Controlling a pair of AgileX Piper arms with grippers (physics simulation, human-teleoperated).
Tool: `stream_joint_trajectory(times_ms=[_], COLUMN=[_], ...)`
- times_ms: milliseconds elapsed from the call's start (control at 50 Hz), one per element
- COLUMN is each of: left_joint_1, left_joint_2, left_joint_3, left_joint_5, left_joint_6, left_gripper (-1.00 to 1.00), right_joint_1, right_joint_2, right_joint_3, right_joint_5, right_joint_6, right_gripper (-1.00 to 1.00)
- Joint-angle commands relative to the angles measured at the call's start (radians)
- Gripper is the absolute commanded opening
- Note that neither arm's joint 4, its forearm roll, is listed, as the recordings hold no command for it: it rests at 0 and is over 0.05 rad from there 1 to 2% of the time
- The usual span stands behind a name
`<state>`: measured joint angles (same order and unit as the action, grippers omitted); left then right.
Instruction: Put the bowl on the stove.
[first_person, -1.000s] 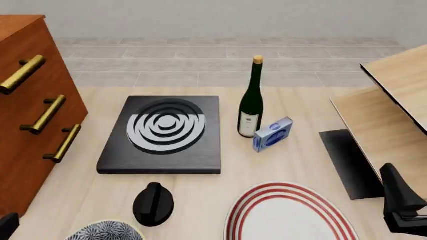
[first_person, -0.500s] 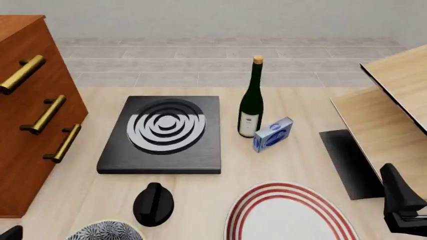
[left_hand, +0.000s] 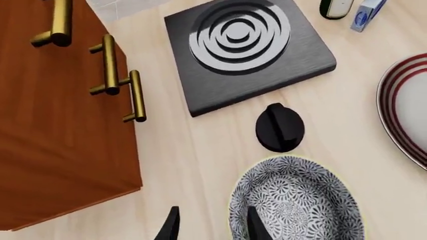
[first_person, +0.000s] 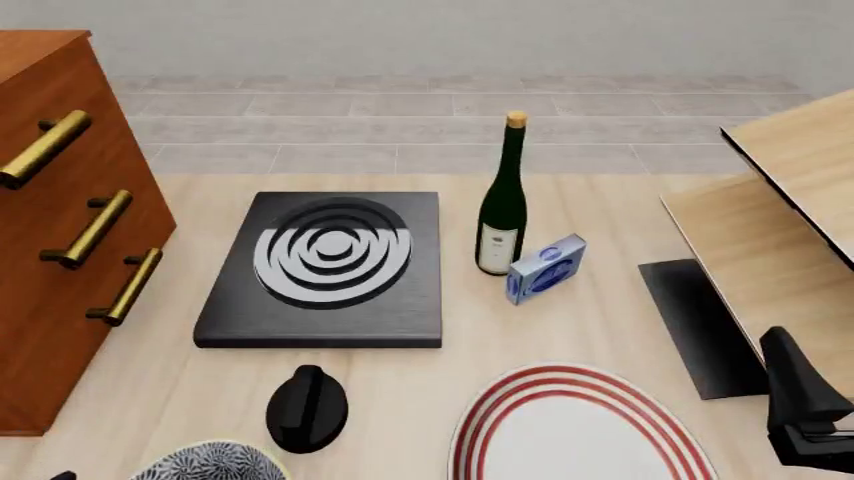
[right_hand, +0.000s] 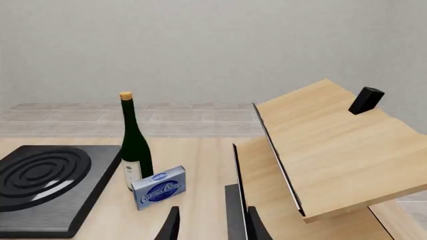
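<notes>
On the pale wood table, the bowl sits near the knob, apart from the stove. The left pincer is spread, one finger seemingly over the bowl's rim. The right wrist view shows the right pincer, spread and empty.

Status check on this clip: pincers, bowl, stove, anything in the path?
Left pincer open, straddling the bowl rim, not yet gripping. Right pincer open, idle. Stove top bare. Black knob sits between bowl and stove.
</notes>
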<state>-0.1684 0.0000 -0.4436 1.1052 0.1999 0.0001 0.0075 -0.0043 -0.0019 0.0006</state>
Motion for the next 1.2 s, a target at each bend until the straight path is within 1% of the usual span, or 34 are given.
stream_joint_trajectory(times_ms=[20, 200, 520, 540, 560, 620, 660, 700, 880, 980, 1000, 1040, 1200], left_joint_1=[-0.041, -0.057, -0.088, -0.090, -0.095, -0.097, -0.107, -0.113, -0.127, -0.116, -0.122, -0.118, -0.124], left_joint_2=[0.000, 0.000, 0.000, 0.000, 0.000, 0.000, 0.000, 0.000, 0.000, 0.000, 0.000, 0.000, 0.000], left_joint_3=[0.059, 0.108, 0.170, 0.185, 0.200, 0.216, 0.248, 0.259, 0.290, 0.316, 0.324, 0.333, 0.352], left_joint_5=[-0.028, -0.057, -0.101, -0.110, -0.121, -0.138, -0.158, -0.163, -0.185, -0.208, -0.210, -0.216, -0.220], left_joint_6=[-0.008, -0.013, -0.020, -0.015, 0.005, -0.009, -0.001, 0.001, -0.011, -0.004, -0.017, -0.007, -0.018], left_gripper=[1.00, 1.00, 1.00, 1.00, 1.00, 1.00, 1.00, 1.00, 1.00, 1.00, 1.00, 1.00, 1.00], right_joint_1=[0.000, 0.000, 0.000, 0.000, 0.000, 0.000, 0.000, 0.000, 0.000, 0.000, 0.000, 0.000, 0.000], right_joint_2=[0.000, 0.000, 0.000, 0.000, 0.000, 0.000, 0.000, 0.000, 0.000, 0.000, 0.000, 0.000, 0.000], right_joint_3=[0.000, 0.000, 0.000, 0.000, 0.000, 0.000, 0.000, 0.000, 0.000, 0.000, 0.000, 0.000, 0.000], right_joint_5=[0.000, 0.000, 0.000, 0.000, 0.000, 0.000, 0.000, 0.000, 0.000, 0.000, 0.000, 0.000, 0.000], right_joint_6=[0.000, 0.000, 0.000, 0.000, 0.000, 0.000, 0.000, 0.000, 0.000, 0.000, 0.000, 0.000, 0.000], right_gripper=[1.00, 1.00, 1.00, 1.00, 1.00, 1.00, 1.00, 1.00, 1.00, 1.00, 1.00, 1.00, 1.00])
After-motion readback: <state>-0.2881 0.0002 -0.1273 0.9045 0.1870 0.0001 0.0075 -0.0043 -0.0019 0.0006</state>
